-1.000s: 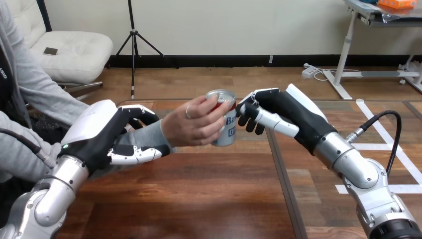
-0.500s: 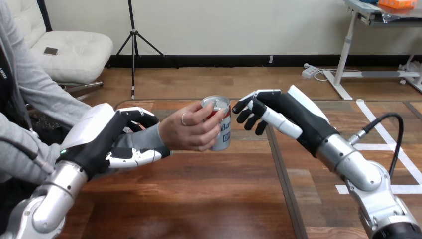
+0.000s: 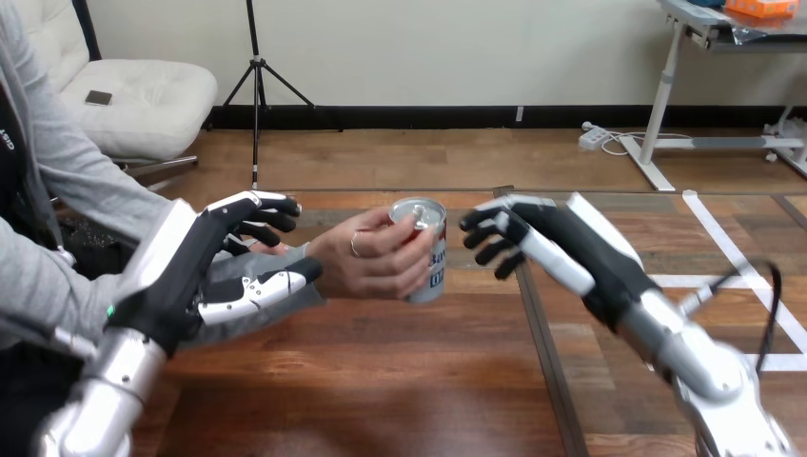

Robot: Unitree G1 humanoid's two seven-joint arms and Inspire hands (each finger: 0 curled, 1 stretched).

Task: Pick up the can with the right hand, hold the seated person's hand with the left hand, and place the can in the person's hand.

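The can [image 3: 425,252] stands upright above the table [image 3: 381,381], wrapped in the person's hand [image 3: 371,257], which grips it from the can's left side with fingers round its body. By the look of it the handover is made, since the can's weight is carried by that hand alone. To the right of the can, near it but clearly apart, is the robot's right hand [image 3: 557,243]. It is about half open with its fingers [image 3: 485,236] loose and pointing toward the can, and it holds nothing. A hand opened like that, facing the can's right side, suits one that is letting the can go rather than reaching for it. Farther left of the can, beyond the person's hand, the robot's left hand [image 3: 186,267] sits at the person's wrist [image 3: 285,262]. It looks placed there to steady the arm while the can goes across. Its fingers reach out fairly straight above the wrist and its thumb [image 3: 262,288] lies along the underside of the sleeve, so the wrist sits between them. They bracket the wrist loosely and do not look clamped round it, though I cannot tell whether the thumb presses on the sleeve.
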